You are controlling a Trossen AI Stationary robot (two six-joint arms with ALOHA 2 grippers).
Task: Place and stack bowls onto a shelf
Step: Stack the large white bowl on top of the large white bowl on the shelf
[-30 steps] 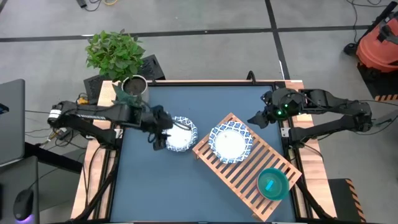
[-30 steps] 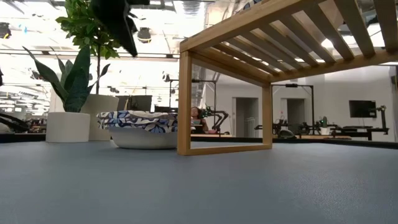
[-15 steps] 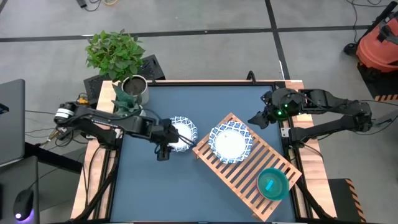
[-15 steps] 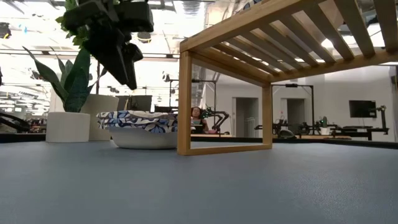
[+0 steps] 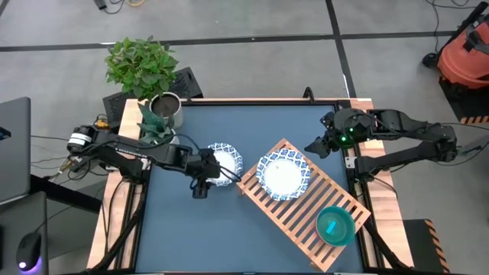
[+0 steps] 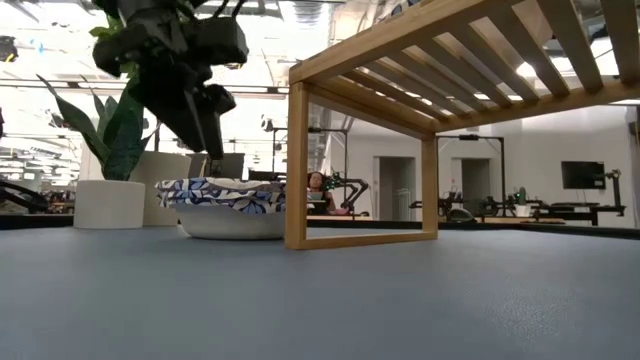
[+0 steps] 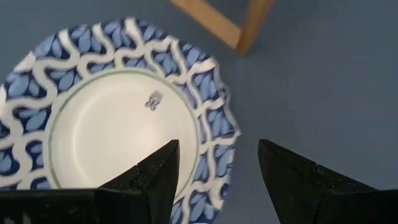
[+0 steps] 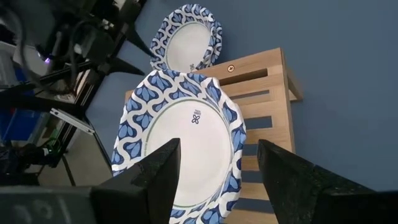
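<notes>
Two white bowls with blue patterned rims are in play. One white bowl point(image 5: 282, 175) already sits on the shelf point(image 5: 306, 221), near its upper-left end in the high view, with a teal bowl point(image 5: 334, 226) down at the lower-right end. The other, the loose bowl point(image 5: 223, 162), is on the blue table point(image 5: 252, 122) just left of the shelf's corner.

Left gripper point(image 5: 205, 174) is right over the lower-left edge of the loose bowl. In its wrist view the fingers point(image 7: 158, 177) are spread apart with the rim point(image 7: 208, 155) between them, nothing clamped yet. The low view shows it hanging just above the rim, not touching as far as I can tell.

My guess on handling: looks like a thin, wavy-edged, paper-plate type bowl, so light and a bit flexible. It would probably bend or skid if you pinch hard or shove it. Best bet is grabbing the rim wall, one finger inside and one outside, and lifting gently. Smooth inside could be slippery.

Right gripper point(image 5: 317, 145) is parked at the upper right of the table, fingers point(image 8: 158, 174) open, holding nothing.
</notes>
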